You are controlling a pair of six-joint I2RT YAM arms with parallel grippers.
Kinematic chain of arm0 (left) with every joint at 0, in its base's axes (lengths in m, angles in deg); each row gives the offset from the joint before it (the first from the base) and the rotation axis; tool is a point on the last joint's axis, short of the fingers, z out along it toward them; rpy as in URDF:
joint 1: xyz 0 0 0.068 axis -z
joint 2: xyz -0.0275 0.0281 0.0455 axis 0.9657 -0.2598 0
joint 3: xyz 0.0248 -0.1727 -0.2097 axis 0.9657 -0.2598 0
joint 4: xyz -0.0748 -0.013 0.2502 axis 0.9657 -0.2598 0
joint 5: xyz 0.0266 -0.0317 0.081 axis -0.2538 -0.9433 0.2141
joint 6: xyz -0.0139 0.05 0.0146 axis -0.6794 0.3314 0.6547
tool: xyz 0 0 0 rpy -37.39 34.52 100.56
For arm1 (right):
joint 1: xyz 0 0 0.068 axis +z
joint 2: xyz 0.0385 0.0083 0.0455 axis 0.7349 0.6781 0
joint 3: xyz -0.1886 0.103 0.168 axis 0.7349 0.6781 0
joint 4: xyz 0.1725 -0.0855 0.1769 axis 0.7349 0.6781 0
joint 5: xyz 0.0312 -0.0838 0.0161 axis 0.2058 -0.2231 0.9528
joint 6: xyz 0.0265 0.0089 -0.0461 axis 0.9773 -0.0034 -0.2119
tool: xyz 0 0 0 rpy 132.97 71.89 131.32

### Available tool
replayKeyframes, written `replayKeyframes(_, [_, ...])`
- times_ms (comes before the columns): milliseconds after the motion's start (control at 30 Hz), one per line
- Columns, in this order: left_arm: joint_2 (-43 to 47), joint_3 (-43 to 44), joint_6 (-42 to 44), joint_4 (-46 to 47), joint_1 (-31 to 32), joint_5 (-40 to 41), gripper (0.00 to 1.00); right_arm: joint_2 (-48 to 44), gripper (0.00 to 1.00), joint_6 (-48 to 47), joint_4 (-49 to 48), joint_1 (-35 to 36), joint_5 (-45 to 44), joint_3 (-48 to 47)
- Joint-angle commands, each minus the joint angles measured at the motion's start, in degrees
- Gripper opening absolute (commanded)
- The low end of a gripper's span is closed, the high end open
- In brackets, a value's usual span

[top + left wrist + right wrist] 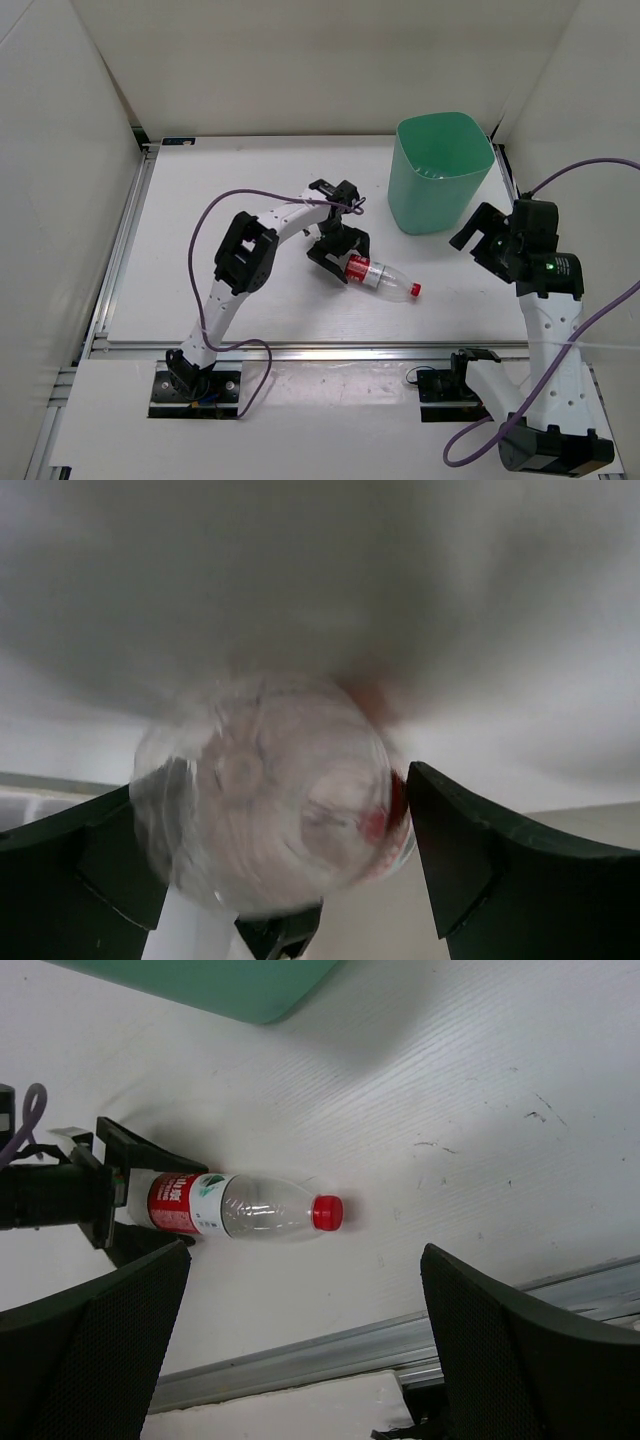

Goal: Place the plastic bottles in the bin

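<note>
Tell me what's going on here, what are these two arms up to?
The left gripper has its jaws around the base end of a red-labelled bottle. The bottle lies on its side on the table, with its red cap pointing away from the gripper. It is unclear whether the jaws have clamped it. The right gripper is open and empty, poised beside the green bin, which stands upright at the back right of the table.

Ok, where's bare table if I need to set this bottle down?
Widest bare table: far-left, between the left rail and the left arm. Also the strip between the bottle and the near rail, and left of the bin. Crowded: the gap between bin, left pincer and right pincer.
</note>
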Motion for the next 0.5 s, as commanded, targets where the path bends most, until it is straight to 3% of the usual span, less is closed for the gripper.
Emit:
replayKeyframes(0, [-0.88, -0.51, 0.12, 2.43, 0.45, -1.58, 0.96, -0.73, 1.00, -0.51, -1.23, -0.35, -0.37, 0.55])
replayKeyframes(67, [-0.89, -3.67, 0.83, 6.21, 0.45, -2.12, 0.71, -0.73, 1.00, -0.51, -1.23, -0.35, -0.89, 0.55])
replayKeyframes(100, [0.16, -5.60, 1.44, 8.13, -0.86, -1.34, 0.54, -1.26, 1.00, -0.51, -0.71, -0.35, -0.89, 0.55])
replayKeyframes(133, [0.86, -5.62, 2.31, 8.15, -1.48, -0.46, 0.49, -1.26, 1.00, -1.04, -0.70, -0.35, -1.50, 0.55])
replayKeyframes(233, [2.97, -3.70, 4.34, 6.76, -4.02, 5.32, 0.47, -1.87, 1.00, -1.04, -0.17, -0.35, -2.03, 0.55])
replayKeyframes(400, [6.22, 9.31, 5.40, 3.40, -8.95, 13.25, 0.45, -1.88, 1.00, -0.51, -0.17, -0.35, -2.04, 1.60])
replayKeyframes(467, [9.81, 10.20, 5.40, 8.30, -11.05, 16.58, 0.45, -1.88, 1.00, -0.51, -0.17, -0.35, -2.04, 1.60])
